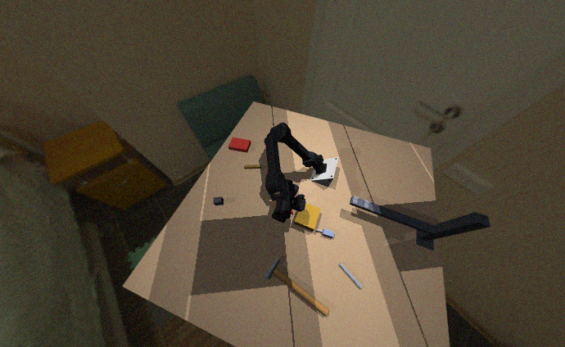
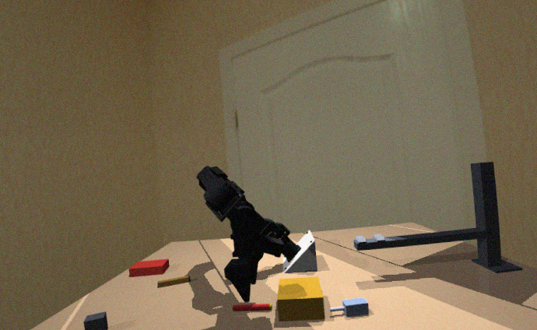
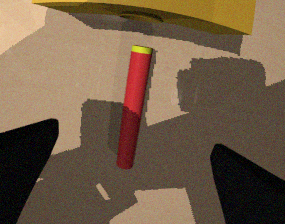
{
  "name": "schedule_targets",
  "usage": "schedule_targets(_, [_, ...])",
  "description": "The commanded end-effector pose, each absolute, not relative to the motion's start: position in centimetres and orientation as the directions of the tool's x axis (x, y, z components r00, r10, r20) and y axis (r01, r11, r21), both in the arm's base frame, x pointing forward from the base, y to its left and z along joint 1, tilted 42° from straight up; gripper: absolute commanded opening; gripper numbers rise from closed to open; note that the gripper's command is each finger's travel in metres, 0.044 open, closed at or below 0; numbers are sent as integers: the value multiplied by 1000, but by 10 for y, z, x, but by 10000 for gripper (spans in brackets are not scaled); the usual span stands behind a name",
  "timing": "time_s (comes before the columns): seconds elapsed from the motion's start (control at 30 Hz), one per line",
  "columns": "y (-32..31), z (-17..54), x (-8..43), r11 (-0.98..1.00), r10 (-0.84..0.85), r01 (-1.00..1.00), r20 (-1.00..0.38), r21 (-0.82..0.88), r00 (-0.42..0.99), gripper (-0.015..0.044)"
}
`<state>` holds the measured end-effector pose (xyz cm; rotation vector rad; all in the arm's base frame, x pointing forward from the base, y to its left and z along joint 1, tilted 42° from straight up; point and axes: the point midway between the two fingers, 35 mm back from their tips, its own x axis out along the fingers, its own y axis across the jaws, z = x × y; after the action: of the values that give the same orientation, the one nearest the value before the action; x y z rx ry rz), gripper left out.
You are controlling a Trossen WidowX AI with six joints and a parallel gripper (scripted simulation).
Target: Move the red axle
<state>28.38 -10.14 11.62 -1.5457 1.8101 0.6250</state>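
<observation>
Red cylindrical axle with yellow-green end (image 1: 292, 212) (image 2: 251, 307) (image 3: 135, 107) lies on the tabletop (image 1: 237, 318) (image 2: 139, 303) (image 3: 88, 65), out of the yellow block-shaped beam (image 1: 308, 216) (image 2: 300, 298) (image 3: 193, 14). Black jaws apart, empty; axle ahead of their gap, long axis running beamward, roughly between the fingers' lines.

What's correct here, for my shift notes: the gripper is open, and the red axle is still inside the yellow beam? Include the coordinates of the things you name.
The red axle (image 2: 250, 307) (image 3: 134, 107) is outside the yellow beam (image 1: 307, 216) (image 2: 300, 308) (image 3: 193, 15), as the wrist view shows; the gripper (image 3: 137, 140) is indeed open.
</observation>
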Motion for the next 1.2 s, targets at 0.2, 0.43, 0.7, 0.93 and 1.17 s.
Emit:
schedule_targets(0.2, [-113,102,281,182,-663,-982,-744,-53,-83,440])
schedule_targets(0.43, [-120,94,279,182,-664,-982,-743,-53,-83,440])
schedule_targets(0.7, [-129,85,277,182,-666,-982,-741,-53,-83,440])
schedule_targets(0.93, [-130,83,276,182,-666,-982,-741,-53,-83,440])
schedule_targets(1.17, [-130,85,277,185,-664,-981,-744,-60,-80,387])
